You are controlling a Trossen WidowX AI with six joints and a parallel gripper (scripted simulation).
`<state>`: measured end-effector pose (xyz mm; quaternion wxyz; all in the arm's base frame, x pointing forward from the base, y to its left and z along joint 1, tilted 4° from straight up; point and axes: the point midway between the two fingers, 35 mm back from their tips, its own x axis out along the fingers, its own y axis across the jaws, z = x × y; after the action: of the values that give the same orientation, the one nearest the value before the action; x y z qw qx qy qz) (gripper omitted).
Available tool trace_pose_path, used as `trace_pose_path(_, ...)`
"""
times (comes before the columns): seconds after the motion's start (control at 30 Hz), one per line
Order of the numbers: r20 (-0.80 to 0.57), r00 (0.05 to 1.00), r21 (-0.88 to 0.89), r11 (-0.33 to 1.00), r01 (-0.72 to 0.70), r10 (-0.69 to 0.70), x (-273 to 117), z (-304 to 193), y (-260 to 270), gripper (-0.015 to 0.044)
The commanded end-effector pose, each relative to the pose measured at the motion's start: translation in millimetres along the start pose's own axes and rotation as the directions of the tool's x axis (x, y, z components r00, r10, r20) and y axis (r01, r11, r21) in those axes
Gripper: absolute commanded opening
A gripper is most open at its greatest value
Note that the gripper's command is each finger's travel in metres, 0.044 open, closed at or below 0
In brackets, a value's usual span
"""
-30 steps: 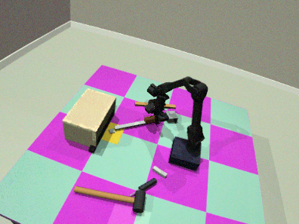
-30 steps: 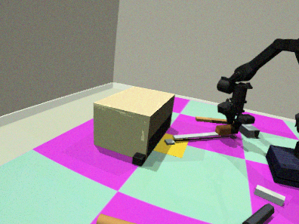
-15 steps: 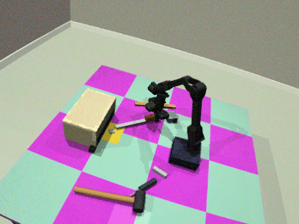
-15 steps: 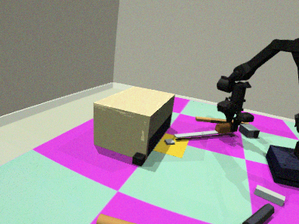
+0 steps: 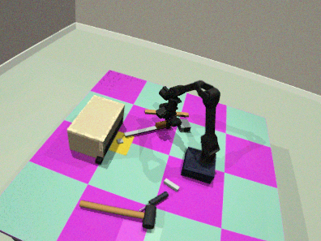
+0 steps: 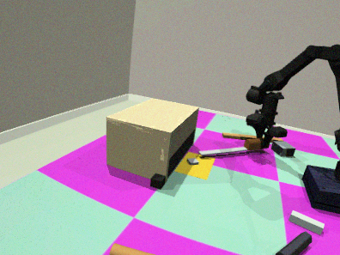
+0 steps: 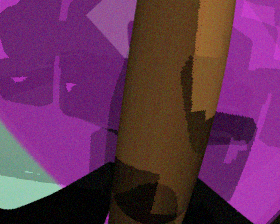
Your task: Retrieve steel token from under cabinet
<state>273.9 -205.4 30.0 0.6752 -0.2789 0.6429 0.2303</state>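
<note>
The steel token (image 5: 119,140) (image 6: 192,161) is a small grey piece on the yellow marked area (image 5: 126,147) (image 6: 202,171), in front of the cabinet (image 5: 95,118) (image 6: 139,149). It appears to lie flat, with its cabinet-side edge near the area's border. My gripper (image 5: 168,125) (image 6: 262,145) (image 7: 150,177) is shut on the brown handle of a long flat steel-bladed tool (image 5: 141,131) (image 6: 223,152) (image 7: 160,100). The blade points at the cabinet, low over the table. Its tip is beside the token with a small gap visible; whether the tip touches the table cannot be told.
An orange stick (image 5: 151,112) (image 6: 232,136) lies behind the gripper, and a grey block (image 5: 185,126) (image 6: 283,148) is close beside it. Nearer the camera lie a white block (image 5: 171,184) (image 6: 306,222), a black-handled tool (image 5: 158,198) (image 6: 294,244) and a mallet (image 5: 111,210).
</note>
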Motion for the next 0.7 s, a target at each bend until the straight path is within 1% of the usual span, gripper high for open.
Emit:
trace_pose_path(0.0,0.018,1.000,-0.009,1.000,0.011,-0.011,-4,1,-7,0.0000)
trace_pose_path(0.23,0.018,1.000,-0.012,1.000,0.011,-0.011,-4,0,-11,0.0000)
trace_pose_path(0.67,0.019,1.000,-0.012,1.000,0.011,-0.011,-5,17,-12,0.0000)
